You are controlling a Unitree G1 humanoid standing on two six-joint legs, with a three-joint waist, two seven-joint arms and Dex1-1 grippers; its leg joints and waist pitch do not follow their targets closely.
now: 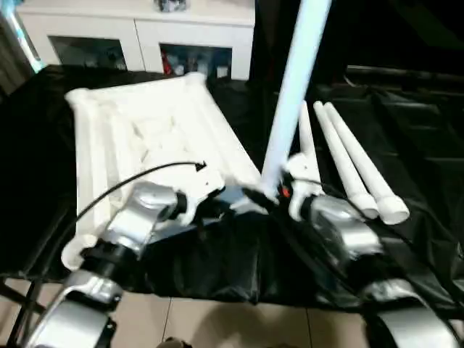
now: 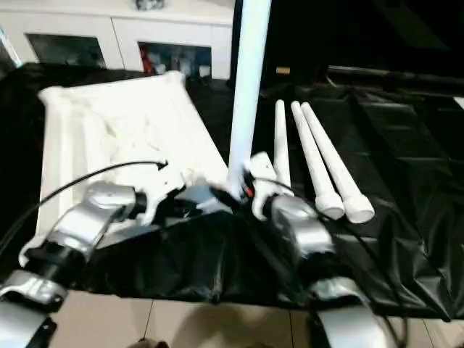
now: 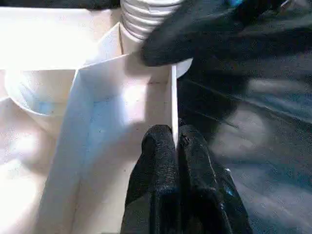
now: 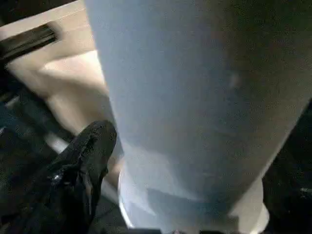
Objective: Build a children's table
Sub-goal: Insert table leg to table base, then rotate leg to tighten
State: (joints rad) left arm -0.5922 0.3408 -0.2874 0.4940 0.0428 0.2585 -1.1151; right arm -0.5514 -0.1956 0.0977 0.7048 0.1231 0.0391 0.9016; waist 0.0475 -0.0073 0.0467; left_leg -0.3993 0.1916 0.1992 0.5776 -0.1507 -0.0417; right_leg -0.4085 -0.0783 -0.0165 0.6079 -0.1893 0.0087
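My left gripper (image 3: pixel 176 146) has its fingers clamped on the rim wall of the upturned white ribbed plastic tabletop (image 1: pixel 145 130) on the black-draped worktop (image 1: pixel 406 145). One long white tube leg (image 1: pixel 290 101) stands upright in the near corner socket, my right gripper (image 1: pixel 279 190) at its base, fingers apart or gripping I cannot tell. Three more white tube legs (image 1: pixel 348 159) lie beside it, unfitted.

Both silver forearms reached forward and inward, converging near centre; left arm (image 1: pixel 138 217) came in from the lower left, wrist angled toward the middle, a black cable looping over it; left gripper (image 3: pixel 176 141) had its two black fingers (image 3: pixel 158 161) pressed together, pinching a thin white edge; right arm (image 1: pixel 341 232) came in from the lower right; right gripper (image 4: pixel 161 161) sat at the base of the upright tube, one black finger (image 4: pixel 90 151) beside it, not clamped tight.
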